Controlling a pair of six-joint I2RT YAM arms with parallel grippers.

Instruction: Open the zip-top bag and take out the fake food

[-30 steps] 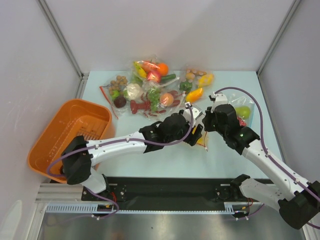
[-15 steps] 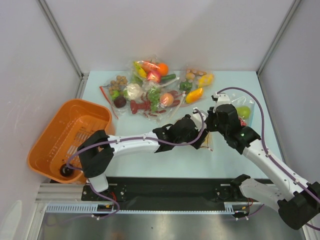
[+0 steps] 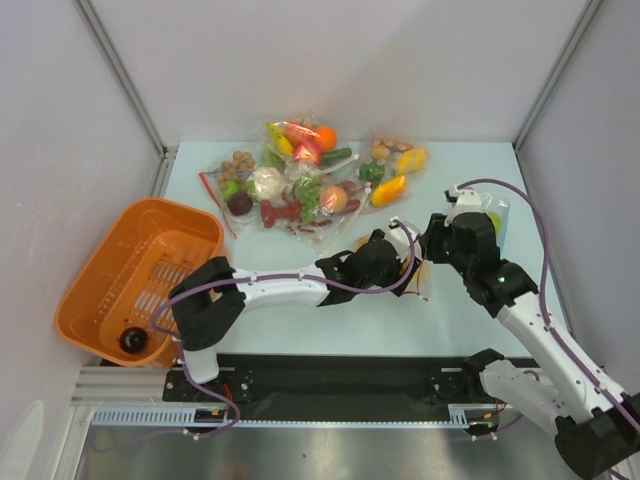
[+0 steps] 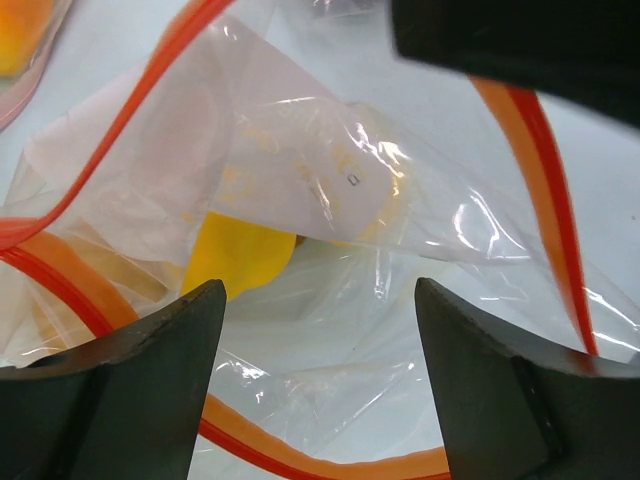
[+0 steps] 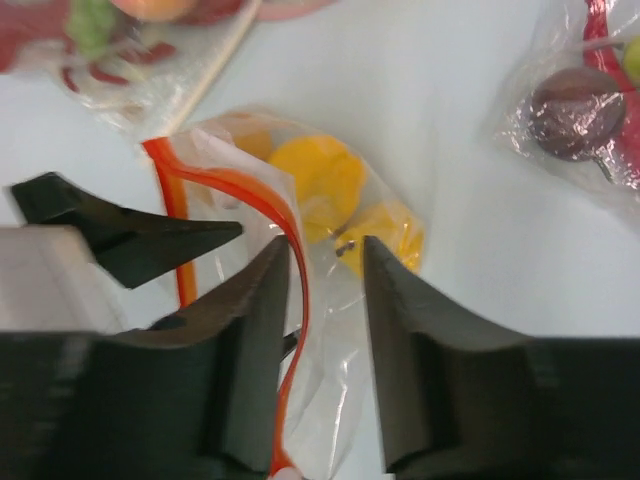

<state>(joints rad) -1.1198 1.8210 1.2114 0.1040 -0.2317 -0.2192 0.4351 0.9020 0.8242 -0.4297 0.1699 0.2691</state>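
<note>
The zip-top bag (image 3: 421, 284) lies crumpled between both grippers, its orange-red zip strip (image 4: 522, 150) spread into a loop. Yellow fake food (image 5: 310, 180) sits inside it, also seen through the plastic in the left wrist view (image 4: 240, 255). My left gripper (image 3: 404, 262) is open, its fingers wide apart over the bag's mouth (image 4: 320, 370). My right gripper (image 3: 432, 260) is open with a narrower gap, astride the bag's rim (image 5: 325, 252); the strip runs along its left finger (image 5: 250, 330). One left fingertip (image 5: 150, 240) points in beside it.
An orange basket (image 3: 110, 250) stands at the left edge with a dark ball (image 3: 132, 340) inside. Several other filled clear bags (image 3: 300, 180) are heaped at the back. Another bag (image 5: 585, 100) with a dark round piece lies at the right, behind my right gripper.
My left arm has stretched further right, bringing its gripper over the bag's mouth. My right gripper has drawn back to the right, and the bag has shifted slightly right.
</note>
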